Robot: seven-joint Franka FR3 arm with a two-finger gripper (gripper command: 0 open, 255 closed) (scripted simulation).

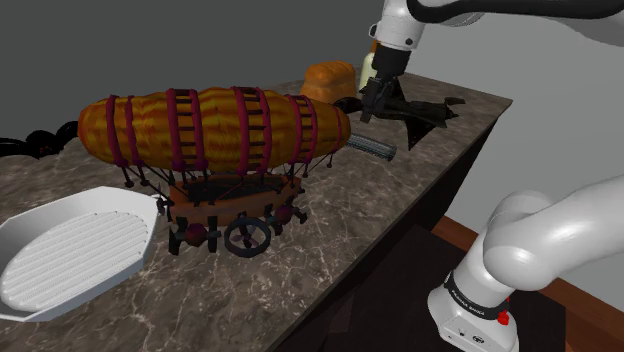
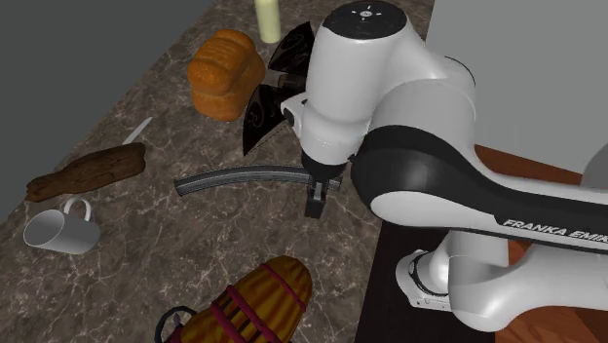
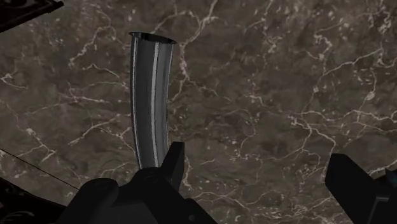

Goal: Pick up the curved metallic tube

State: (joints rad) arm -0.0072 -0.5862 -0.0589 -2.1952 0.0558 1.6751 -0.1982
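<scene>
Nothing grasped yet — my gripper (image 3: 257, 159) hangs over the counter (image 3: 286, 76), fingers (image 3: 175, 164) wide, the tube (image 3: 151, 102) lying flat by one finger. I judge centring, descent and closing remain.

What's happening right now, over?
Black two-finger gripper open, empty. Curved grey metallic tube lying flat, beside one finger, not grasped. Nothing in the way.

The tube (image 2: 248, 176) is dark grey and metallic, gently curved, with one open end visible. It lies flat on the brown marbled countertop (image 2: 127, 263).
</scene>
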